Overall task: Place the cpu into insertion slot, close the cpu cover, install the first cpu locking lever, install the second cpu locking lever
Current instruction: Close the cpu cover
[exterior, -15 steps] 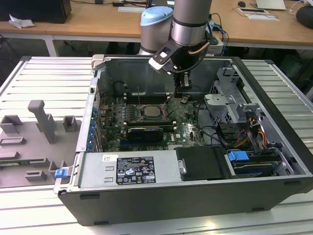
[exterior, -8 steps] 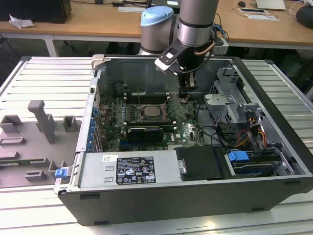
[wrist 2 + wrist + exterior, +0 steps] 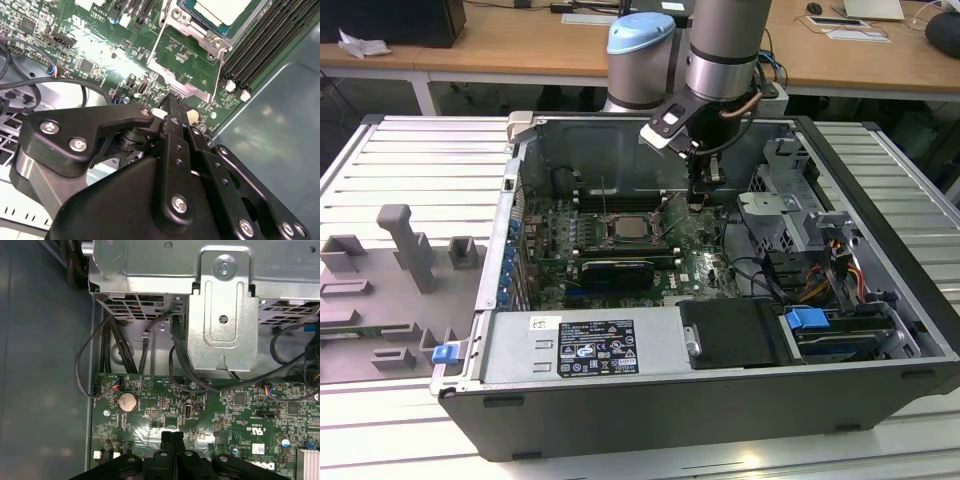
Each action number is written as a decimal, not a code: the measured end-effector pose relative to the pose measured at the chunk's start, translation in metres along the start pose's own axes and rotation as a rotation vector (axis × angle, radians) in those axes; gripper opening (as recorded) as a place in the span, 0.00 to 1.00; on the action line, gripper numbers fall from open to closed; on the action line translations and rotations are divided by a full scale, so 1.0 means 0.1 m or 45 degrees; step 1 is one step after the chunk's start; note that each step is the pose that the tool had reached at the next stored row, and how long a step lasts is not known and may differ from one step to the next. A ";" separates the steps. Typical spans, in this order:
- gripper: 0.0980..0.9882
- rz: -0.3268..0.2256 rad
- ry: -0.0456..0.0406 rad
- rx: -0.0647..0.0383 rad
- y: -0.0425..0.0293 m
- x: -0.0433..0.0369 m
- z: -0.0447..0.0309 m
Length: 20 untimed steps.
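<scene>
Currently we've got the cpu (image 3: 628, 228) already seated in the insertion slot (image 3: 181, 20), near the centre of the exterior frame, silvery top up. The cpu cover (image 3: 186, 88) is not down yet: in the second wrist view it lies flipped open away from the chip, with green motherboard (image 3: 705, 262) showing through its window. The gripper (image 3: 700, 200) sits low inside the computer case (image 3: 720, 400), just to the exterior view's right of the socket, fingers clenched together; both wrist views show no gap between them. The tips are right at the cover's free edge. Touching or just shy, we can't tell, but no thin lip is pinched. Handling, our read: the cover is thin sheet metal, light, stiff and slick, and probably only swings on its hinge. So it wants a nudge at the free edge farthest from the hinge, not a squeeze on the frame sides. The chip is light but likely fragile underneath; we'd keep contact off its lid and off the board parts around the socket. Memory slots (image 3: 260, 45) flank the socket, clear of the tips.
</scene>
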<state>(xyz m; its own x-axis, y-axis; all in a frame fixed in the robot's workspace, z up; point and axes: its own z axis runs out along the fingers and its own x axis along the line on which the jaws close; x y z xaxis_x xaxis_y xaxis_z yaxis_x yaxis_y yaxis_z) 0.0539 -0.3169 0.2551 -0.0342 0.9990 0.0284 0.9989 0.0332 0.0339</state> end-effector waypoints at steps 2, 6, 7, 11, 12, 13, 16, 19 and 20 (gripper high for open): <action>0.01 0.000 0.001 0.002 -0.001 0.000 0.024; 0.01 -0.002 0.001 0.006 -0.030 0.001 0.035; 0.01 -0.002 0.001 0.007 -0.042 0.002 0.036; 0.01 -0.003 0.001 0.007 -0.110 0.004 0.037; 0.01 -0.004 0.001 0.007 -0.125 0.004 0.037; 0.01 -0.004 0.001 0.007 -0.149 0.005 0.037; 0.01 -0.005 0.001 0.007 -0.258 0.009 0.041; 0.01 -0.005 0.001 0.007 -0.312 0.010 0.043; 0.01 -0.006 0.001 0.007 -0.344 0.012 0.047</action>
<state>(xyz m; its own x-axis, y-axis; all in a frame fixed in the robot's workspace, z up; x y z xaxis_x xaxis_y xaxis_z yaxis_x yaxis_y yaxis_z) 0.0196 -0.3168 0.2493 -0.0386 0.9988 0.0290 0.9989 0.0377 0.0288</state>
